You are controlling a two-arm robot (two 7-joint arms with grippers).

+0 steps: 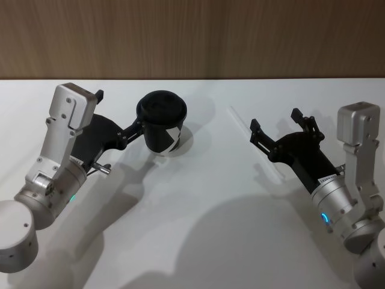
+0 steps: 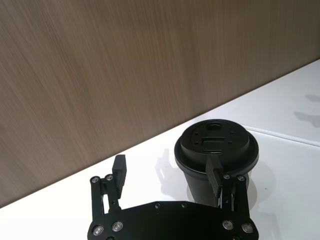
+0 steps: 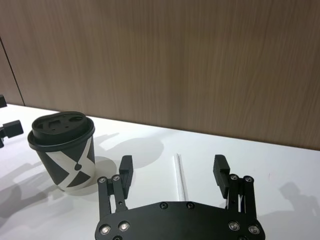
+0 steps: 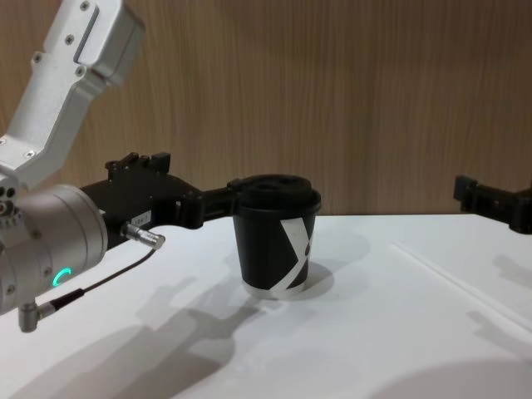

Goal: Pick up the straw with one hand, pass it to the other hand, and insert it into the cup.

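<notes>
White straw [image 3: 180, 175] lies flat between the right gripper's [image 3: 172, 165] spread fingers [image 3: 125, 166].

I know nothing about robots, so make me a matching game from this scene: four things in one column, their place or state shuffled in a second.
1. thin white drinking straw
2. black paper cup with domed lid
3. left black gripper
4. right black gripper

A. open, beside the cup
B. lying flat on the white table
C. open, over the straw
D. standing upright, lid on

Pairs: 1-B, 2-D, 3-A, 4-C.
</notes>
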